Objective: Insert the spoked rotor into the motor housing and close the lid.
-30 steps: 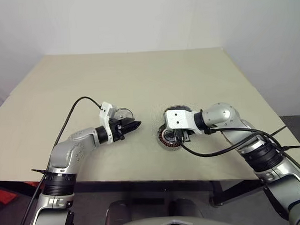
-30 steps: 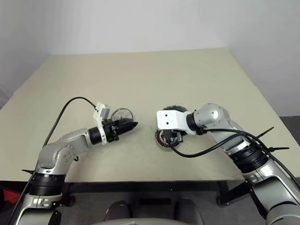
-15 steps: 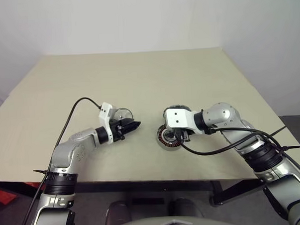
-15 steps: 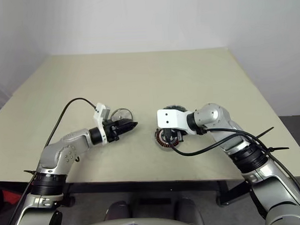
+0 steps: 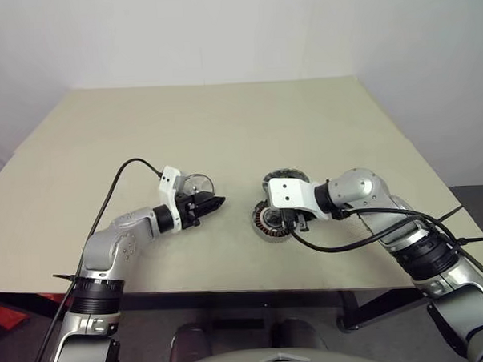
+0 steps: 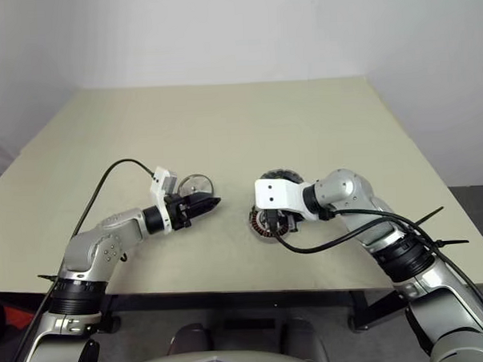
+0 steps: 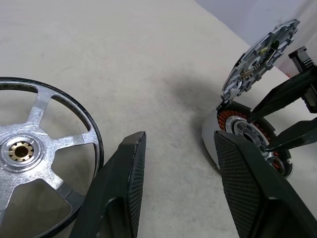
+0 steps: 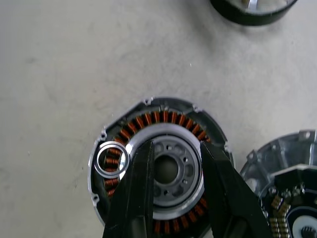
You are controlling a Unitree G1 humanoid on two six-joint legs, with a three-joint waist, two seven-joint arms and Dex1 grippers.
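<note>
A plain white wall is seen behind the beige tabletop (image 5: 223, 126). The motor housing (image 8: 158, 163) lies flat near the front edge, right of the middle, with a small loose silver ring (image 8: 113, 159) resting on its copper windings. The lid (image 7: 261, 54) is tilted up at the housing's far side. The right gripper (image 8: 171, 163) is held open over the housing's silver centre. The spoked rotor (image 7: 34, 153) lies left of the middle, just beside the open, empty left gripper (image 7: 181, 163).
</note>
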